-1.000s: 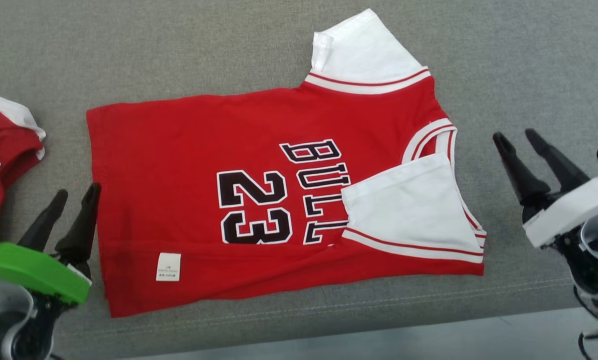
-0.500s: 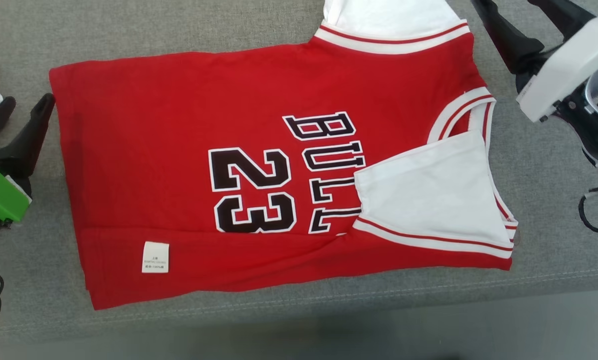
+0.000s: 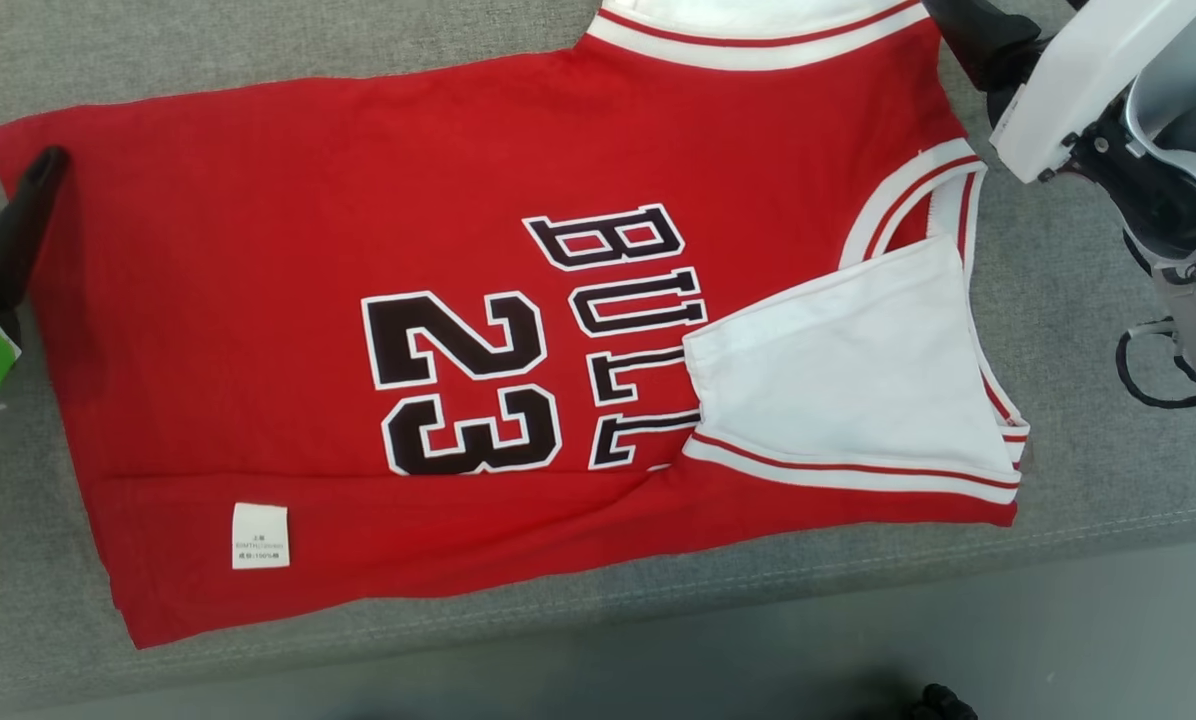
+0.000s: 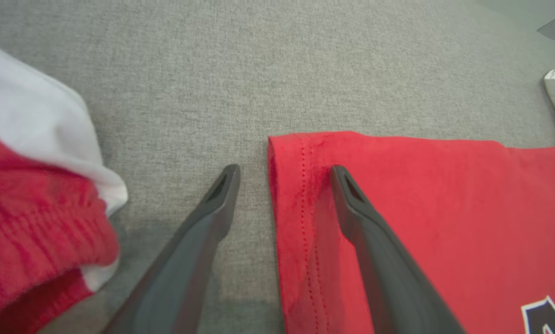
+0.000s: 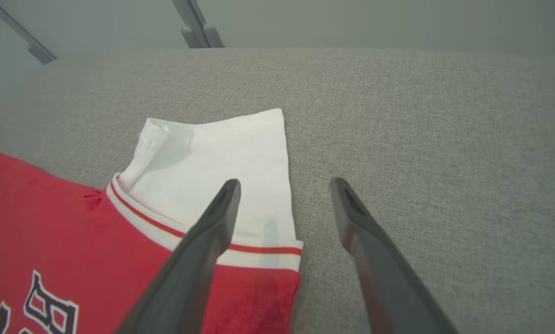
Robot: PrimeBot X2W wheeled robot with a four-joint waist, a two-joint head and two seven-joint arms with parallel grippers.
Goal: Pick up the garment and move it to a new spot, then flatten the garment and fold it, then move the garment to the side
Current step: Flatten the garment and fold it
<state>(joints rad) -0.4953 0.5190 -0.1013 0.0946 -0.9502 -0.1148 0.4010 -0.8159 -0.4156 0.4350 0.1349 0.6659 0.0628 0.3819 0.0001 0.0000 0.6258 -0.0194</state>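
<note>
Head view looks down on the garment (image 3: 258, 250); low wrist views seemingly share opposite ends.

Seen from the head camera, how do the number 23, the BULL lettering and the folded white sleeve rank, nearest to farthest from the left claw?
From the left claw:
1. number 23, in the middle.
2. BULL lettering, just right of it.
3. white sleeve, far right.
</note>
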